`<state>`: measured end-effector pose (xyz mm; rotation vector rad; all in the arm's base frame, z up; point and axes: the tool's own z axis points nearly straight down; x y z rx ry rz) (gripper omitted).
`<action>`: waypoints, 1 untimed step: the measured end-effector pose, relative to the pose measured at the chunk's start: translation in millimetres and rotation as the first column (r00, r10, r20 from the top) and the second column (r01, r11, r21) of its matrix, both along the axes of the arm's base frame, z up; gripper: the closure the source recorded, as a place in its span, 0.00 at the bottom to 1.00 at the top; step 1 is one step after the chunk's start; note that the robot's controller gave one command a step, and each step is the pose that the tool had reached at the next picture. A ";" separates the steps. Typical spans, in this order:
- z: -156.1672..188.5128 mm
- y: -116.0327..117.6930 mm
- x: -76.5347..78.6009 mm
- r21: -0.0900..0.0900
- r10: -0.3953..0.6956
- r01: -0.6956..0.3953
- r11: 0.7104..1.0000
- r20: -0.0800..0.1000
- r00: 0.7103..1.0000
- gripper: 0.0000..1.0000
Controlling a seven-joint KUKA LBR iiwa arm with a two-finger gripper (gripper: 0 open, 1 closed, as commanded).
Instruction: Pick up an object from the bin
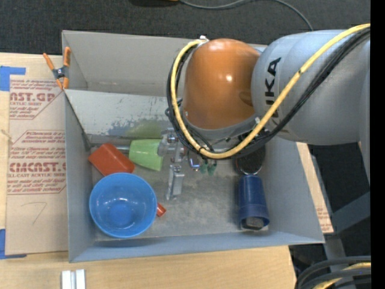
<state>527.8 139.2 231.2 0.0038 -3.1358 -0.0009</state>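
My gripper (174,186) hangs low over the middle of the bin floor, under the orange wrist cover. Just left of it, a light green cup (145,154) lies on its side, touching or nearly touching the gripper's metal body. A red-orange cup (109,159) lies further left against the green one. A blue bowl (122,205) stands upright at the front left, its rim close to the gripper's lower end. A small red piece (160,210) sits by the bowl's right rim. I see nothing held by the gripper.
A dark blue cup (251,200) lies on its side at the front right. Behind it a black round thing (249,161) is partly hidden under the arm. Small green bits (210,169) show right of the gripper. Bare floor lies between the gripper and the blue cup.
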 end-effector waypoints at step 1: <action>3.6 -0.8 1.7 0.001 -0.002 0.002 1.000 0.007 1.000 0.00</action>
